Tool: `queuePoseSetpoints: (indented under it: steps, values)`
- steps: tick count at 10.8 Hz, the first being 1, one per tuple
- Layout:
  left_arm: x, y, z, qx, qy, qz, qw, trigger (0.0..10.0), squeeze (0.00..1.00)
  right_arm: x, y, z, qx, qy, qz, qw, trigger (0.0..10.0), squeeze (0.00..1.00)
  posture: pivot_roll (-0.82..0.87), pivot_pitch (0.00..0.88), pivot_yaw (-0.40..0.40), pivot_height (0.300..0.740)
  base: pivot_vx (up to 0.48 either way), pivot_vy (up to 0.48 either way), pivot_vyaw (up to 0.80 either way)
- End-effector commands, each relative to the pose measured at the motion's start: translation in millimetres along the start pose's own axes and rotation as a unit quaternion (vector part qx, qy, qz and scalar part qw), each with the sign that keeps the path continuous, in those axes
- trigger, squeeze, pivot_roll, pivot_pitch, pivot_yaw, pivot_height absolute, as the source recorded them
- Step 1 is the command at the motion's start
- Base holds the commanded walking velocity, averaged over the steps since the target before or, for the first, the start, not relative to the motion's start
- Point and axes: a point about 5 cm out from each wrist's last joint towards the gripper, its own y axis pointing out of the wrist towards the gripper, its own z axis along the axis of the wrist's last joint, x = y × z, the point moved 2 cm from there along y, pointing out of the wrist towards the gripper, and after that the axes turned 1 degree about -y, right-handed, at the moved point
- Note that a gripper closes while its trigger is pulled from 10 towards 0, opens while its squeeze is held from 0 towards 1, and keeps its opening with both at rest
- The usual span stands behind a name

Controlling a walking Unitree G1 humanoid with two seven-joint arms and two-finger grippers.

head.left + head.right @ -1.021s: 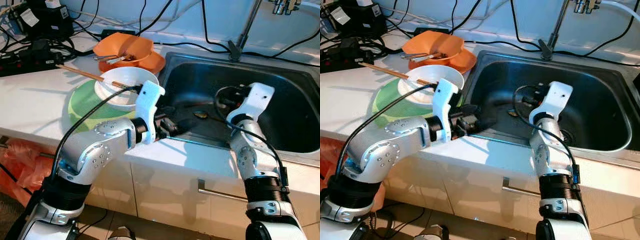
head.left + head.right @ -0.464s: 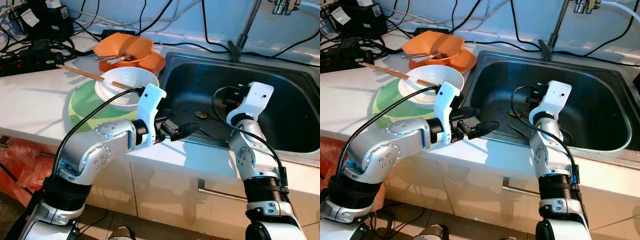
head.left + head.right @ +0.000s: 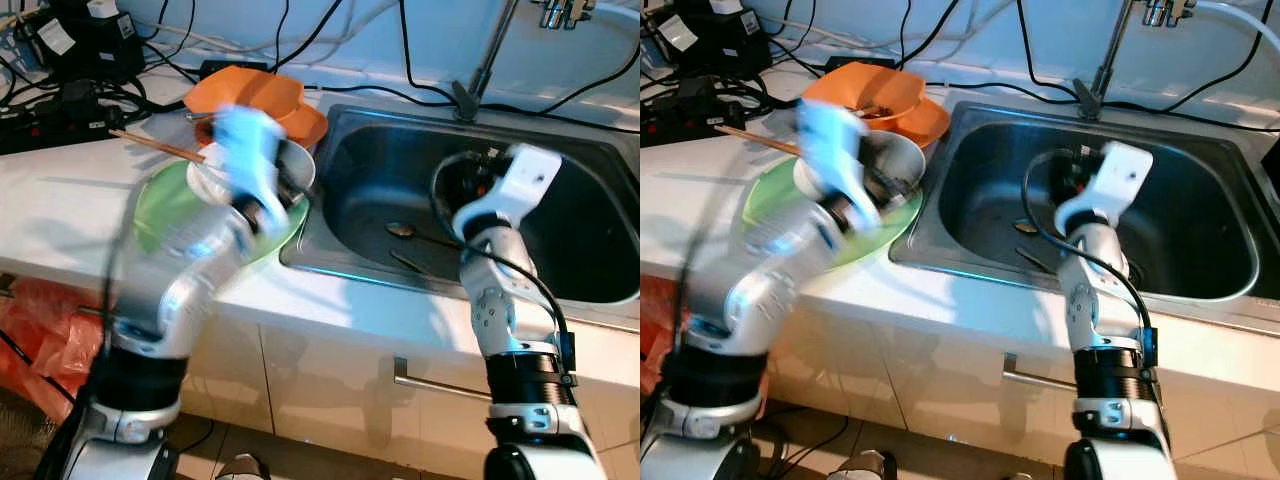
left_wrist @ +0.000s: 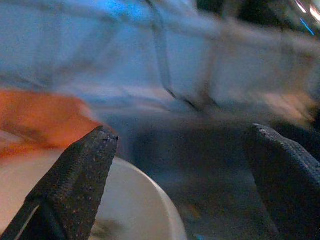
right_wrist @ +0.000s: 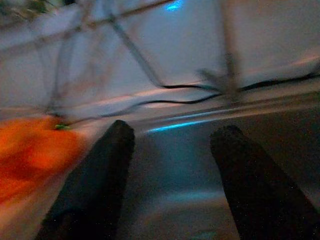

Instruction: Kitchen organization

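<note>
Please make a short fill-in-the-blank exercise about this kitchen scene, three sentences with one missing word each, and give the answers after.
1. The white bowl stands on a flat plate whose colour is ____.
2. A spoon lies on the bottom of the steel ____.
3. In the left wrist view the two black fingers of the left gripper stand wide ____, with the rim of the white bowl between them.

Missing words: green; sink; apart
</note>
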Motion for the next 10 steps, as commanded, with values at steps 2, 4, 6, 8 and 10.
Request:
queuePoseSetpoints:
  steps: [2,4,6,8,10]
  values:
    - [-35.8,-4.0,15,0.059,-0.002,0.12,0.991,10.0,1.0,-32.3,-10.9,11,-0.006,0.069,0.123,0.99,10.0,0.71,0.1,0.06,-0.025,0.74,0.0,0.0,0.0]
    - [-70.2,-12.1,4,0.047,-0.025,0.218,0.974,10.0,0.43,-59.1,-36.4,12,-0.04,0.114,0.247,0.961,10.0,0.0,0.09,0.064,-0.021,0.74,0.0,0.0,0.0]
    - [-94.6,-20.3,-1,0.042,-0.038,0.281,0.958,10.0,0.0,-70.5,-57.5,9,-0.07,0.114,0.312,0.941,10.0,0.0,0.08,0.076,-0.014,0.74,0.0,0.0,0.0]
    - [-109.4,-22.0,-2,0.036,-0.055,0.312,0.948,10.0,0.0,-74.1,-68.2,11,-0.082,0.116,0.333,0.932,10.0,0.0,0.08,0.089,-0.008,0.74,0.0,0.0,0.0]
    - [-112.2,-19.5,4,0.045,-0.057,0.319,0.945,10.0,0.0,-75.8,-72.9,14,-0.085,0.115,0.341,0.929,10.0,0.0,0.08,0.093,-0.006,0.74,0.0,0.0,0.0]
